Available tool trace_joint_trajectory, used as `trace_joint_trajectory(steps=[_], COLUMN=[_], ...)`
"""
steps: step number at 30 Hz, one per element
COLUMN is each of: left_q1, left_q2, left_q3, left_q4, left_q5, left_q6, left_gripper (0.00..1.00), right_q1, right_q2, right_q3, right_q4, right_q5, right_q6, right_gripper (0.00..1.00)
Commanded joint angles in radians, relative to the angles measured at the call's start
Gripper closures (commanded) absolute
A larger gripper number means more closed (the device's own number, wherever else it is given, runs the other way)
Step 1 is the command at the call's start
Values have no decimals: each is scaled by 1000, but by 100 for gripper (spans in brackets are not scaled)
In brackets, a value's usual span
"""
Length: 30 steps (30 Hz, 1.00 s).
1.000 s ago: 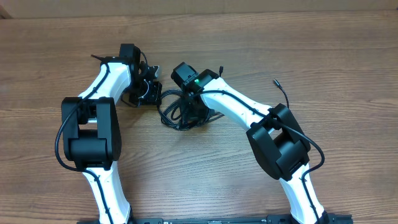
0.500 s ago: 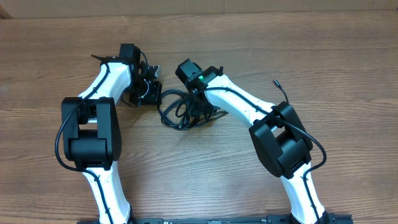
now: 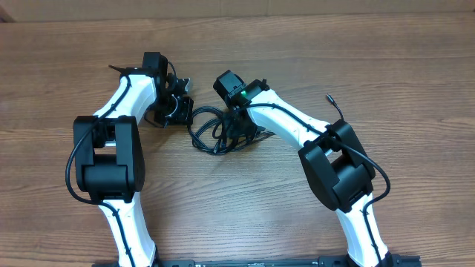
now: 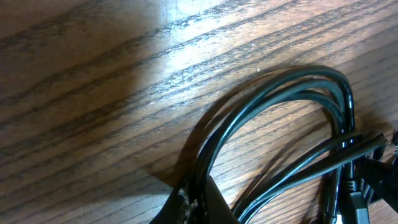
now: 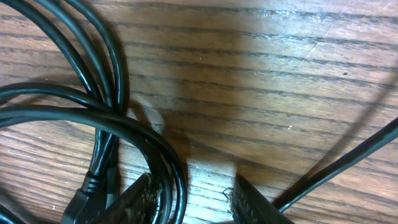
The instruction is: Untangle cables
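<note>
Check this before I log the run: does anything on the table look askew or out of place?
Only the cables themselves: they lie in a looped, overlapping pile on the table between the arms. The left gripper is shut at the edge of the pile. Nothing looks damaged.

robot lab: twin robot arms (image 3: pixel 111 159), wooden table (image 3: pixel 415 74)
</note>
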Motion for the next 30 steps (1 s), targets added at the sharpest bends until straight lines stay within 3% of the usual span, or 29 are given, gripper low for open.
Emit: trace_joint_trajectory(steps=[1, 5, 8, 17, 23, 25, 30], left_q1=[-8, -8, -7, -5, 17, 36, 121], left_q2=[29, 29, 29, 29, 29, 29, 29], left_q3=[13, 13, 13, 13, 12, 8, -29], left_q4=[6, 6, 0, -9, -45, -54, -58], left_q5=[-27, -135, -277, -314, -461, -481, -492], left_q6=[-11, -93, -195, -251, -373, -398, -483], left_gripper=[95, 96, 96, 90, 79, 72, 68], right_q1=[4, 4, 4, 3, -16, -26, -46], right_q2=[-6, -6, -6, -6, -6, -6, -6], right_q3=[-31, -54, -89, -113, -113, -113, -117], right_q4=[23, 70, 95, 119, 113, 107, 105], right_q5=[-6, 23, 89, 143, 190, 187, 178], right_q6=[6, 28, 59, 60, 101, 113, 136], right_gripper=[66, 75, 74, 67, 65, 65, 64])
